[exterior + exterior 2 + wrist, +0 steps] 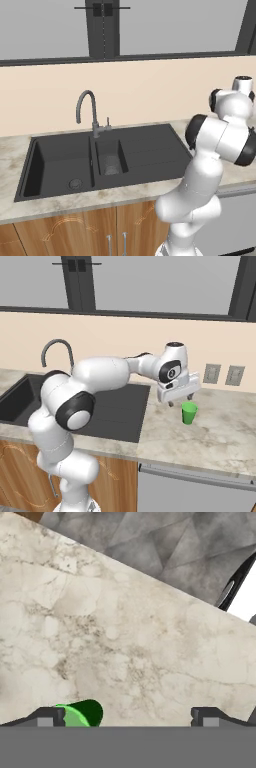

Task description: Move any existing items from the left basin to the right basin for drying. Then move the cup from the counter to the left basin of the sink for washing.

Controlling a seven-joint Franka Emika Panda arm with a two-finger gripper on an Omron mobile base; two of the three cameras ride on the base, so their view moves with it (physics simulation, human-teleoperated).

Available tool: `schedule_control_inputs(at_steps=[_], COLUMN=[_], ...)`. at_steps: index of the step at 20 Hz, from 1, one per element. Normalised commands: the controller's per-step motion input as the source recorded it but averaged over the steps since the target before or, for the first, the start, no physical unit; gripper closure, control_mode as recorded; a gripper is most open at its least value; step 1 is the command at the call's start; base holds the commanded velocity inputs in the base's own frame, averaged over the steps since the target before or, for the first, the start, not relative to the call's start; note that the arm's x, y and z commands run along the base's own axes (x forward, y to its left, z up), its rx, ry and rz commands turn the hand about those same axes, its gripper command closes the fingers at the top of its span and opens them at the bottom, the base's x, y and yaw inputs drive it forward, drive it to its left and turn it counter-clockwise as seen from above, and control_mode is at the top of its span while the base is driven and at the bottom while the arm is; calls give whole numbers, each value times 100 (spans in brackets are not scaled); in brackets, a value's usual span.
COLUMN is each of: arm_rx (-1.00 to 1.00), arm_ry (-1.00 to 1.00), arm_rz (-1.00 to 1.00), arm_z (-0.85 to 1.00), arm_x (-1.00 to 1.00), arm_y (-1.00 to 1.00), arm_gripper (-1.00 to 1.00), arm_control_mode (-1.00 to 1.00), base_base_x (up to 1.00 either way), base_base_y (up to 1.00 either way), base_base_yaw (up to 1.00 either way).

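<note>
In the left base view, the sink [100, 160] sat sunk into the beige bench [10, 150], its wide left basin [60, 167] beside the narrow right basin [111, 159], with the ribbed drainboard [155, 152] beyond that toward the bench's right end. A grey gooseneck tap [89, 112] rose from the sink's back rim, between the two basins. A faint greyish strainer [112, 167] seemed to lie in the right basin, though it was barely distinct from the dark floor there. The white arm [210, 165] rose at the lower right and hid the bench's right part.

In the right base view, the arm reached across the drainboard [120, 406] to the bench area right of the sink. The end effector [181, 401] hung just above the bench with its jaws spread wide and nothing between them. The green cup [189, 413] stood upright on the bench, just below one fingertip and a little toward the front edge, apart from the sink's right rim. Two wall outlets [223, 374] sat on the backsplash behind it.

In the hand view, the mottled bench [125, 637] spread under the camera. The cup [80, 714] showed at the bottom edge, right beside one of the dark fingertips [47, 717]; the other fingertip stood well apart from it.
</note>
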Motion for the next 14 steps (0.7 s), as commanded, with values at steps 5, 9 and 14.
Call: schedule_control_inputs(at_steps=[5, 9, 14], arm_rx=[1, 0, 1], arm_ry=[0, 0, 0], arm_rz=[0, 0, 0], arm_z=[-19, -24, -23], arm_x=[35, 35, 26], arm_y=[-13, -9, -9], arm_gripper=[-100, -100, -100], arm_control_mode=[-100, -100, -100], base_base_x=[0, 0, 0], base_base_y=[0, 0, 0], base_base_yaw=[0, 0, 0])
